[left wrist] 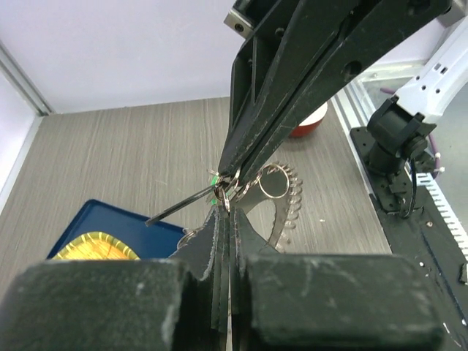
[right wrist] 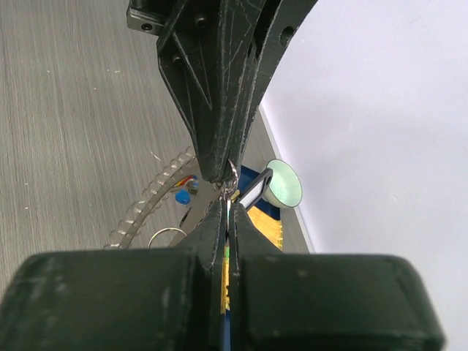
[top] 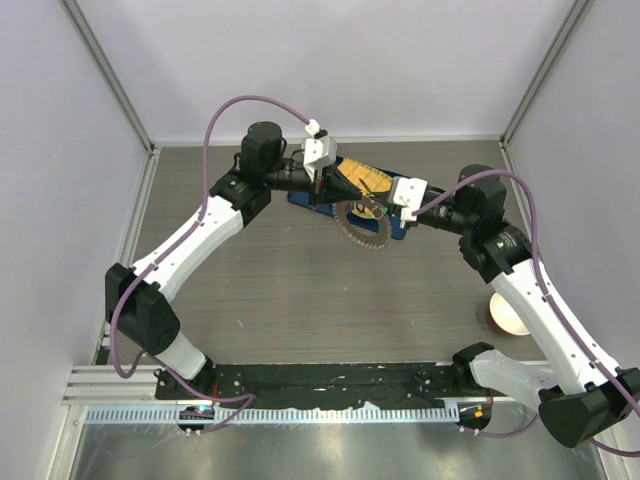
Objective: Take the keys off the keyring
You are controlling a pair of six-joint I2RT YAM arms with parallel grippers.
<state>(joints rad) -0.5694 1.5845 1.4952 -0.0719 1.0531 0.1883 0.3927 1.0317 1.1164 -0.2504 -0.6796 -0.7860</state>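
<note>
Left pincer and right pincer both nipped shut, tip to tip, on the keyring, a coiled plastic band hanging just beneath, above the worktop.

I see the keyring, thin grey hoop, tilted, a clear coiled plastic band hanging from it.
</note>
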